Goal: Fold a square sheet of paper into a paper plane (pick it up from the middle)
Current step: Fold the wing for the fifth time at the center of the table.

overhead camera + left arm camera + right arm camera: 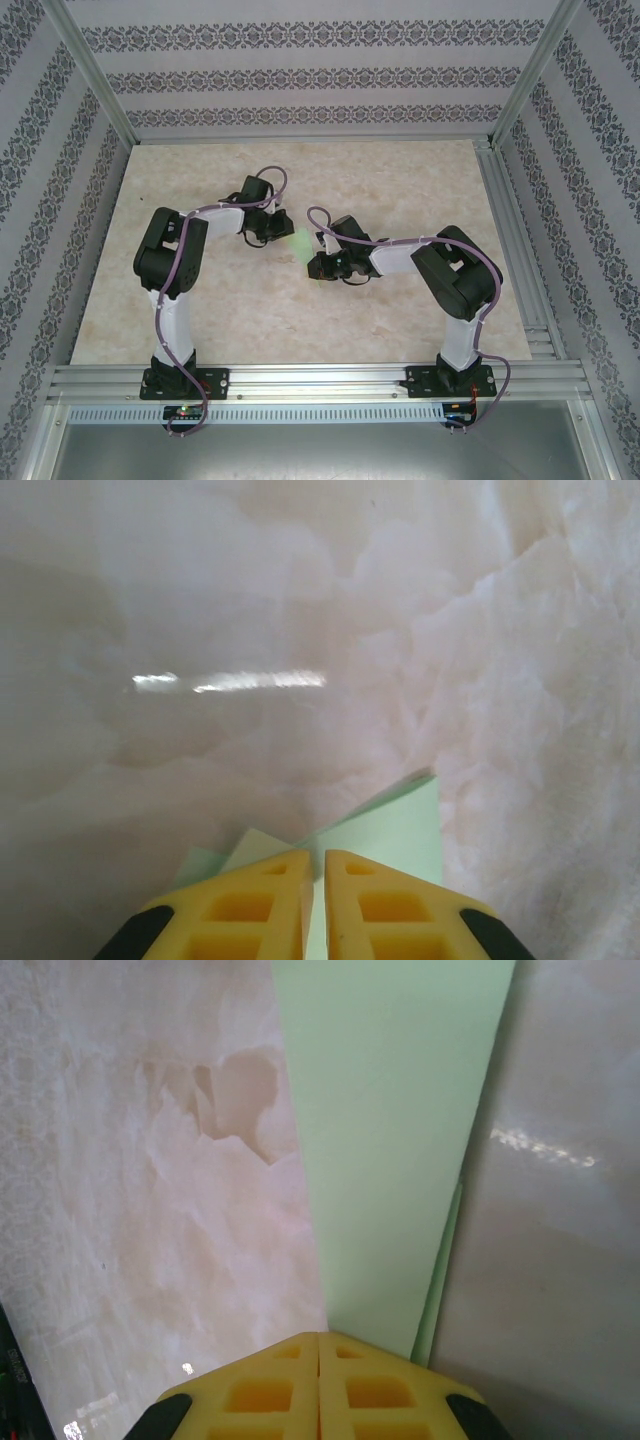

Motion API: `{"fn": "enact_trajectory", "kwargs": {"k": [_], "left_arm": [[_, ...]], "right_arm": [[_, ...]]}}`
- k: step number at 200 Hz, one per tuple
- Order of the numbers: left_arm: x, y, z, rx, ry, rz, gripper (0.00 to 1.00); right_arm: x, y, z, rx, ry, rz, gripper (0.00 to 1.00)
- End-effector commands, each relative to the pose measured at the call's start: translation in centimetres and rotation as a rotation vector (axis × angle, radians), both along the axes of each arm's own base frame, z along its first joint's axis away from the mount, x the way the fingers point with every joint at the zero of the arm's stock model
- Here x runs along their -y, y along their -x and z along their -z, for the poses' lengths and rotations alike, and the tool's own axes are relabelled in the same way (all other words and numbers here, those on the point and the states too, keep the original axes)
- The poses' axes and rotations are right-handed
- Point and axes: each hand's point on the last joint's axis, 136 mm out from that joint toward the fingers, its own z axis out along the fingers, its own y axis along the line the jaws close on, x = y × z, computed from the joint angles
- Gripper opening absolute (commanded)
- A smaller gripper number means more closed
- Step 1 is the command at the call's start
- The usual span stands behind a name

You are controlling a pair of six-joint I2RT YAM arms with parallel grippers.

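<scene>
Folding is in hand here, not the pick-up. The sheet of paper (300, 245) sits between the two arms over the middle of the desk (400, 180). It is pale green and already doubled, with a second layer peeking out along one long edge in the right wrist view. The left tool (316, 855) is pinched almost shut with a sliver of green in the slit between its yellow fingers, so I judge it has a pointed flap. The right tool (319, 1338) is closed tight at the end of the long strip and seems to nip it there. Whether the paper rests on the desk or hangs just above it, I cannot tell. The next move looks like pressing a crease: one tool holds firm while the other carries its flap over, edges aligned, gently, since thin paper buckles.
</scene>
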Motion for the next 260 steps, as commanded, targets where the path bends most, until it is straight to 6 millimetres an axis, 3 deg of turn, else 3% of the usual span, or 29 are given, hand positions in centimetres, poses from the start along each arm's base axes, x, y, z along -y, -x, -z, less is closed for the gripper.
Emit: {"fn": "enact_trajectory", "kwargs": {"k": [1, 36, 70, 105, 140, 171, 223, 260], "left_arm": [[-5.5, -2.8, -2.2, 0.114, -0.174, -0.088, 0.16], [-4.5, -1.7, -6.4, 0.181, -0.108, -0.051, 0.19], [-1.5, 0.9, -6.8, 0.166, 0.011, 0.004, 0.20], [2.1, 3.0, -4.8, 0.119, 0.060, 0.063, 0.20], [3.7, 2.8, -2.2, 0.076, 0.018, 0.072, 0.18], [3.0, 2.7, 0.4, 0.033, -0.078, 0.050, 0.15], [2.5, 4.2, 2.2, -0.010, -0.092, 0.069, 0.14], [2.5, 4.7, 2.8, -0.022, -0.087, 0.073, 0.14]], "right_arm": [[7.6, 6.5, 8.4, -0.263, 0.356, 0.041, 0.07], [7.2, 6.3, 8.0, -0.253, 0.339, 0.039, 0.07], [7.1, 6.2, 7.9, -0.250, 0.332, 0.039, 0.07], [7.0, 6.1, 7.8, -0.247, 0.326, 0.039, 0.07], [6.0, 5.6, 6.7, -0.229, 0.272, 0.023, 0.07], [4.8, 4.5, 4.3, -0.175, 0.205, 0.004, 0.08], [1.4, 0.7, -2.8, -0.042, 0.012, 0.000, 0.09], [0.1, -0.9, -3.0, -0.043, -0.008, -0.009, 0.09]]}}
